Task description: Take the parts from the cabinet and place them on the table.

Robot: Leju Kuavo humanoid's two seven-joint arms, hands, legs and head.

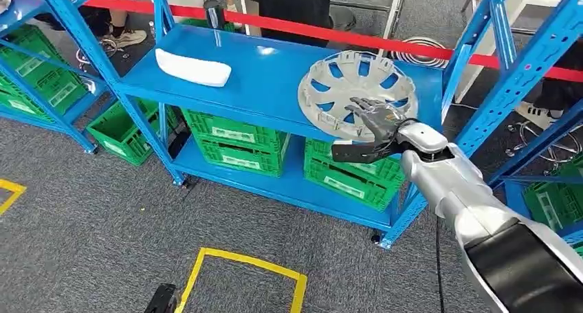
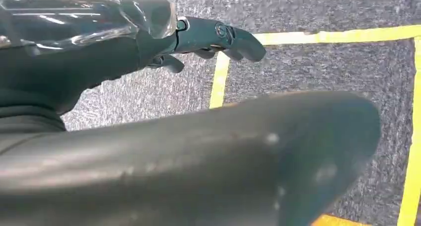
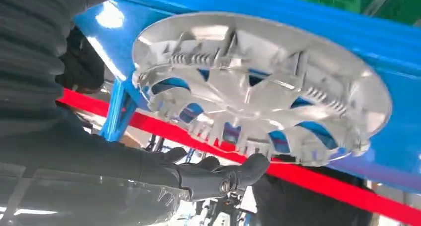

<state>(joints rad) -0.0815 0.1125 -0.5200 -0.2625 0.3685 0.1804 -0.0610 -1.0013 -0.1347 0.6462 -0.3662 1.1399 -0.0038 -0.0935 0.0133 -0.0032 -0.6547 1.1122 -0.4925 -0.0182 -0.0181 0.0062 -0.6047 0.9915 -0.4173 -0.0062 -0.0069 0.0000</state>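
A silver wheel cover (image 1: 337,79) lies on the right part of the blue cabinet's top shelf (image 1: 268,86), rib side up. My right hand (image 1: 377,124) reaches over its near rim with fingers spread and the thumb lower, in front of the shelf edge. In the right wrist view the fingers (image 3: 218,179) stretch out beside the wheel cover (image 3: 258,87) with a gap between them and nothing gripped. A white oblong part (image 1: 192,68) lies on the shelf's left side. My left hand (image 2: 213,37) hangs over the carpet, fingers loosely bent and holding nothing.
Green crates (image 1: 234,144) fill the lower shelf, with more on racks at left and right. A red tape (image 1: 309,29) runs behind the cabinet, and a person (image 1: 289,3) sits beyond it. Yellow floor tape (image 1: 240,265) marks a square on the grey carpet.
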